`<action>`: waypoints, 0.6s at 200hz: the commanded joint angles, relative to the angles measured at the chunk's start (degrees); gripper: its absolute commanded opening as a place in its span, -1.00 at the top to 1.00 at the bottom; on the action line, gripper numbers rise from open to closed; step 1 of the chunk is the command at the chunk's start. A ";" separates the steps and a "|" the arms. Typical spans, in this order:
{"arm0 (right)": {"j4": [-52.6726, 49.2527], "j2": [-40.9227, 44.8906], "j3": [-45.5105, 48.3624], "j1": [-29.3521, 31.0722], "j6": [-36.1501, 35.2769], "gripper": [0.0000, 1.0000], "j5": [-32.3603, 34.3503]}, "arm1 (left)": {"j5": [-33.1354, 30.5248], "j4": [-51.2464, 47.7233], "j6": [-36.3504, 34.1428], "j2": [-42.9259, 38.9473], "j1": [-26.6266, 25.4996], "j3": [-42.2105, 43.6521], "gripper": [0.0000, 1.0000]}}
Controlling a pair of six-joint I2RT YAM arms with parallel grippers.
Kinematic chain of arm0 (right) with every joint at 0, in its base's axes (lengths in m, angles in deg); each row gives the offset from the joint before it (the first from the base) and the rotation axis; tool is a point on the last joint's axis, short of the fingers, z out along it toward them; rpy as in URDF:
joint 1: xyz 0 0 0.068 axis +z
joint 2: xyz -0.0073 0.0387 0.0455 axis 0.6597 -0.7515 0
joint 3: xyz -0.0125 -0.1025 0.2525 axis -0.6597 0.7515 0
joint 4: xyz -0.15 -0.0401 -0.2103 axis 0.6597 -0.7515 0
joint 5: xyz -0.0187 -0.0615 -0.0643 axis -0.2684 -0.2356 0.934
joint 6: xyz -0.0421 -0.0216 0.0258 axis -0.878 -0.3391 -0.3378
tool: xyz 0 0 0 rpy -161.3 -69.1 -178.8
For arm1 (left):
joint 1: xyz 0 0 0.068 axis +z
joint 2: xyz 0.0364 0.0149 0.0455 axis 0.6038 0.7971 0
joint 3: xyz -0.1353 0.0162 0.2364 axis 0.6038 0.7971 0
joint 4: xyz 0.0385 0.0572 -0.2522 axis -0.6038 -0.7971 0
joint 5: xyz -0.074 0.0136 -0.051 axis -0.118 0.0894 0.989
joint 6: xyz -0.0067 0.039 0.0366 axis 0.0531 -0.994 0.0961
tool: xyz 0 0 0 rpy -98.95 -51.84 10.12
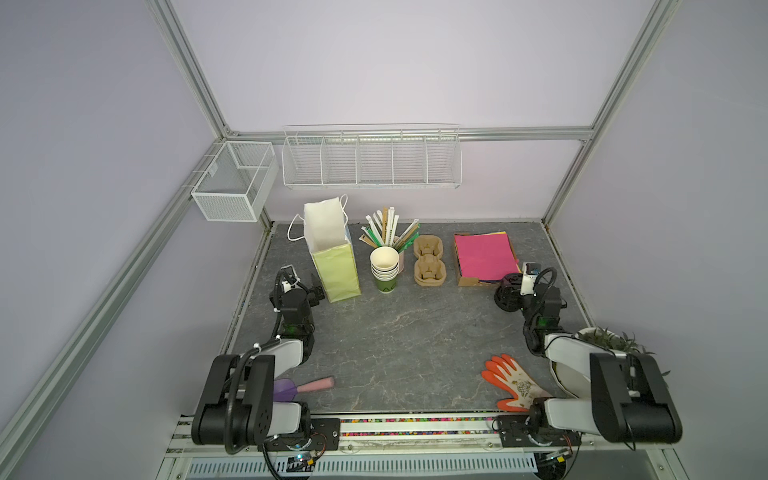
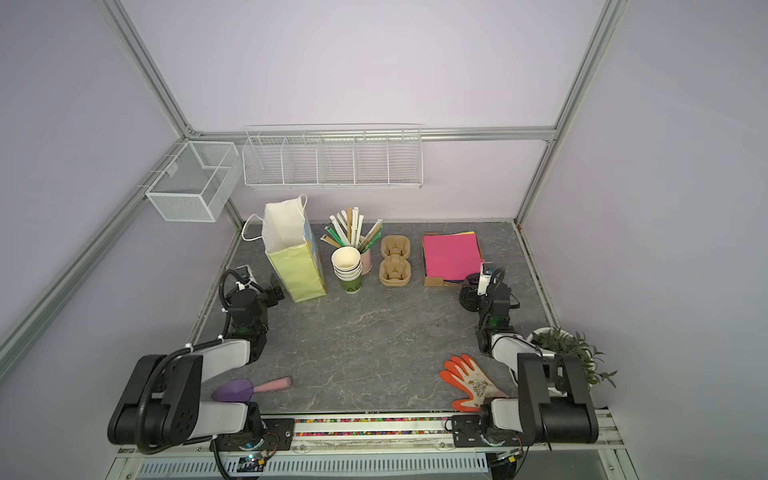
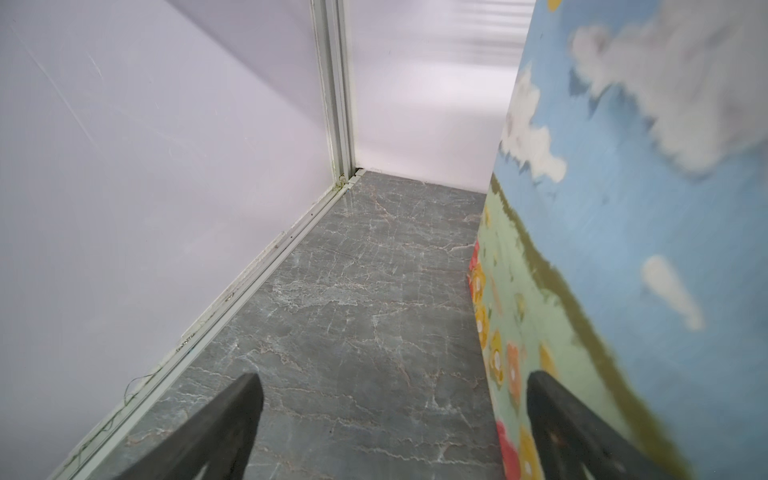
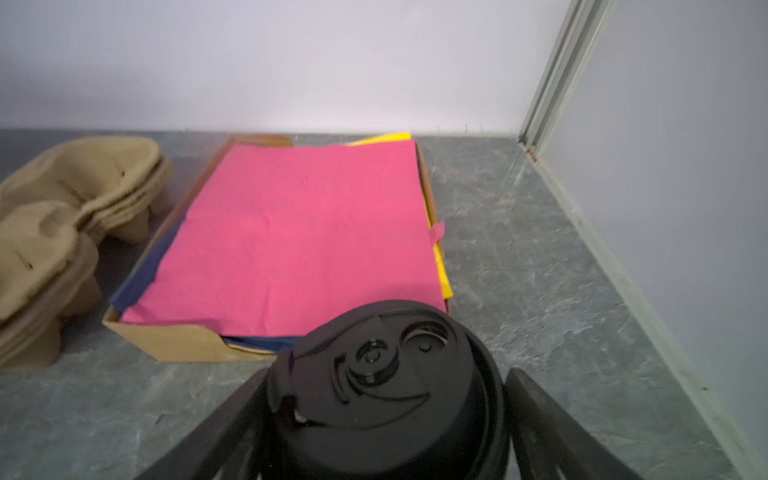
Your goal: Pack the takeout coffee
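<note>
Takeout coffee (image 1: 503,297) is held above the counter (image 1: 395,340), far over on the right, just in front of the near right corner of the cardboard box of coloured paper (image 1: 484,257). I have my right hand (image 4: 386,372) closed around it, one finger on each side below the black lid. My left hand (image 3: 392,376) is spread wide and holds nothing, low at the left edge beside the tall paper bag (image 1: 336,270). One finger looks close against the bag's printed face, though the blur there leaves me unsure.
</note>
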 commanded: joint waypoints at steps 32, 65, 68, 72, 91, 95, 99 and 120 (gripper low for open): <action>-23.19 21.44 -11.51 5.80 10.63 -0.76 2.90 | 5.42 -25.45 15.42 -16.90 -0.26 -8.09 -0.98; -47.16 24.74 -23.67 4.88 34.16 -0.78 3.66 | -4.87 -46.54 38.99 -28.77 -0.22 -14.14 -0.98; -47.64 24.46 -24.52 4.95 32.81 -0.77 2.20 | -5.05 -47.63 39.78 -29.74 -0.18 -14.58 -0.98; -48.84 23.85 -25.77 5.00 32.19 -0.78 1.07 | -4.59 -48.50 39.59 -30.89 -0.17 -14.97 -0.98; -54.20 20.91 -30.54 5.18 30.98 -0.77 -0.63 | 1.41 -49.41 37.50 -35.49 -0.25 -16.08 -0.98; -55.22 20.26 -31.16 5.23 30.55 -0.76 -1.14 | 2.73 -50.29 36.98 -35.89 -0.26 -16.68 -0.98; -56.62 19.57 -31.97 5.31 30.59 -0.76 -1.37 | 3.99 -51.39 36.56 -36.22 -0.26 -17.36 -0.98; -65.14 15.71 -36.32 5.70 28.72 -0.76 -2.80 | 7.07 -55.50 36.97 -37.68 -0.39 -19.44 -0.98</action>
